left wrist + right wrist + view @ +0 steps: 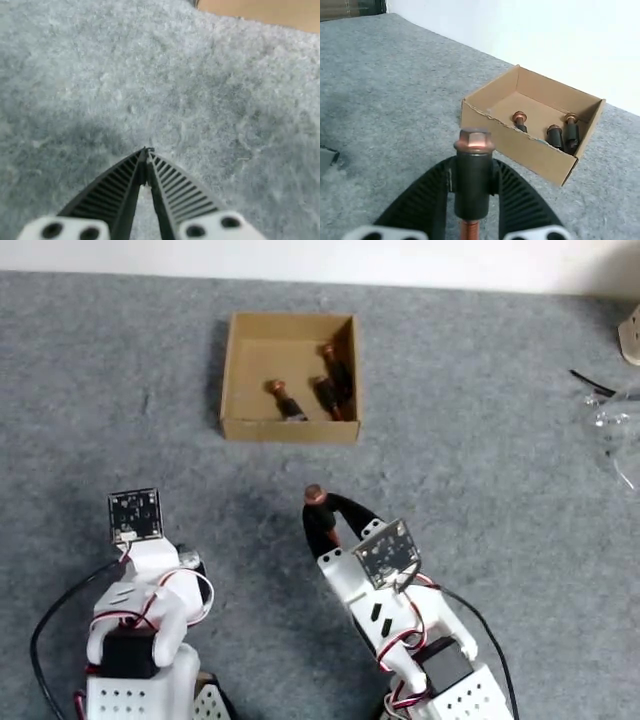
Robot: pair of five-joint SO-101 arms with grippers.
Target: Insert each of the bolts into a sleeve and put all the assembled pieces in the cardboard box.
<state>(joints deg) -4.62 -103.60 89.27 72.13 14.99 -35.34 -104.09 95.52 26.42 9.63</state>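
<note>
My right gripper is shut on an assembled piece, a copper bolt inside a black sleeve, with the bolt head on top. In the high view that gripper holds the piece above the carpet, a short way in front of the cardboard box. Three assembled pieces lie inside the box, one near its middle and two at one side. My left gripper is shut with nothing in it, low over bare carpet; its arm stands at the near left.
Grey carpet covers the whole table. A clear plastic item with a black cable lies at the far right edge. A white wall rises behind the box.
</note>
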